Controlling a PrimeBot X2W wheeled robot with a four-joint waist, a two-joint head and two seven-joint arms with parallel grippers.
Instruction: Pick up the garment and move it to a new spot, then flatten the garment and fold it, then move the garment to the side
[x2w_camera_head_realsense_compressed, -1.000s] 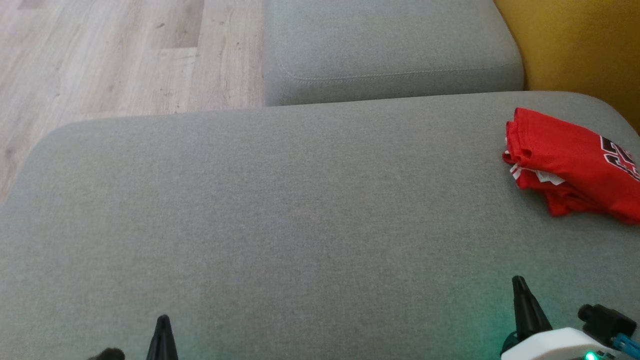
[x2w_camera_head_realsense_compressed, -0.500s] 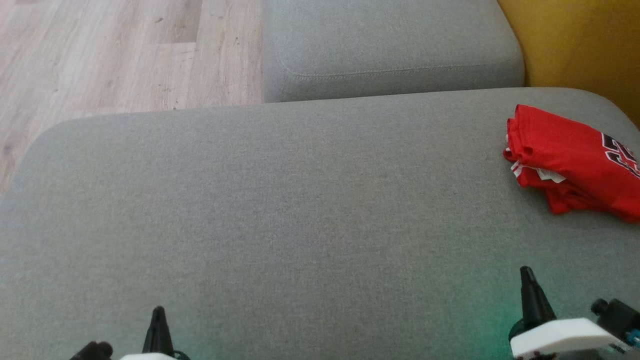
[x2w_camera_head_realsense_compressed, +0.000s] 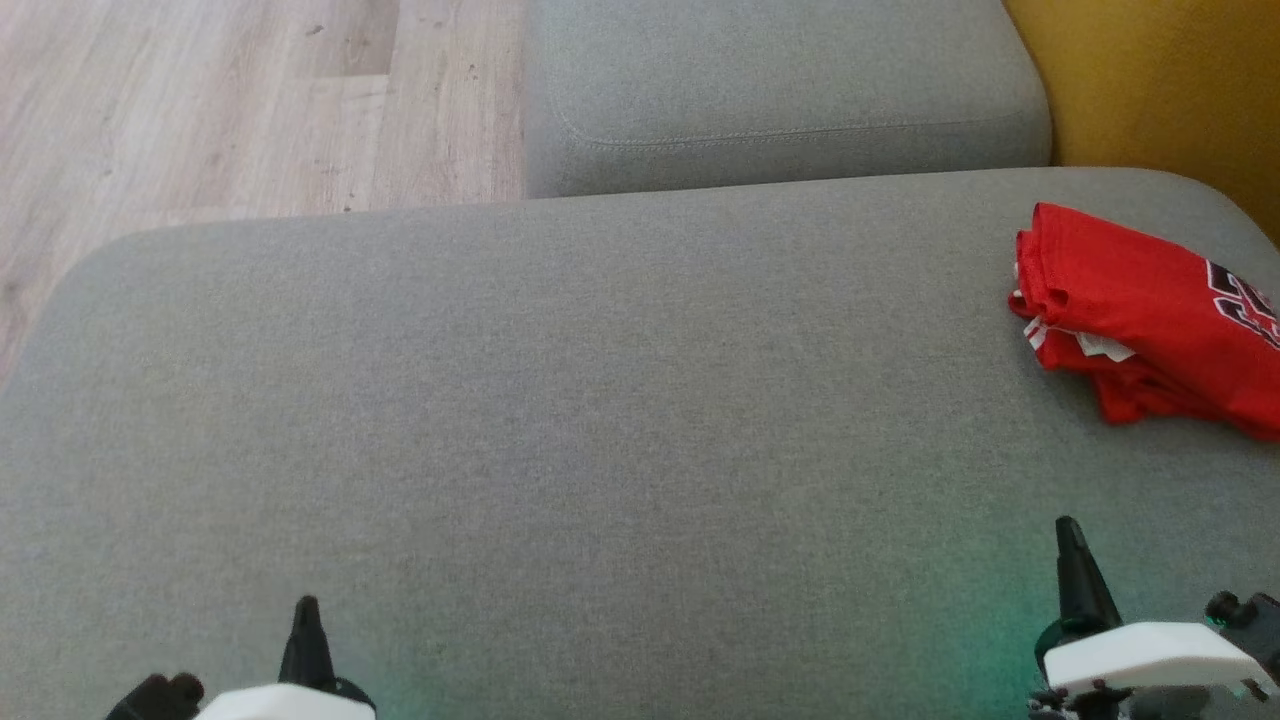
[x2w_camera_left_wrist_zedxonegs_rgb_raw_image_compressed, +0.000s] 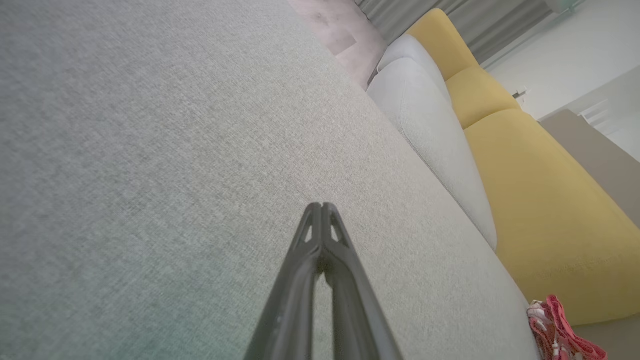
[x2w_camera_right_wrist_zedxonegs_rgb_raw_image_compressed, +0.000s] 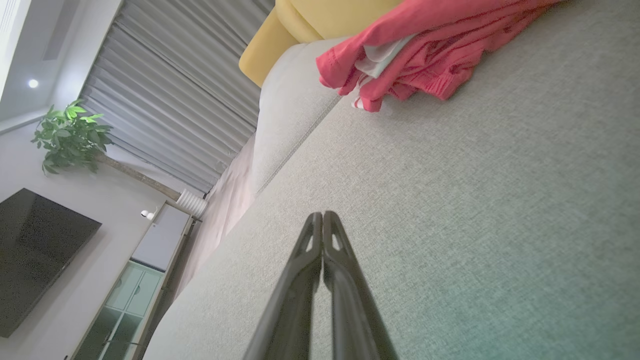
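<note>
Red garment (x2w_camera_head_realsense_compressed: 1140, 310) lies bunched at right edge of sofa cushion (x2w_camera_head_realsense_compressed: 600, 400). Closed and empty: left claw (x2w_camera_head_realsense_compressed: 303, 608), right claw (x2w_camera_head_realsense_compressed: 1067, 532). Best open right claw before reaching.

Big grey cushion (x2w_camera_head_realsense_compressed: 600, 400) is seen up front, a smaller grey cushion (x2w_camera_head_realsense_compressed: 780, 90) just behind it, flanked by wood floor (x2w_camera_head_realsense_compressed: 200, 100) on the left and yellow upholstery (x2w_camera_head_realsense_compressed: 1160, 80) on the right.

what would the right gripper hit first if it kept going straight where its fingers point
Probably the grey fabric sofa cushion just ahead of the right gripper; the red cloth garment lies farther on, off its line.
</note>
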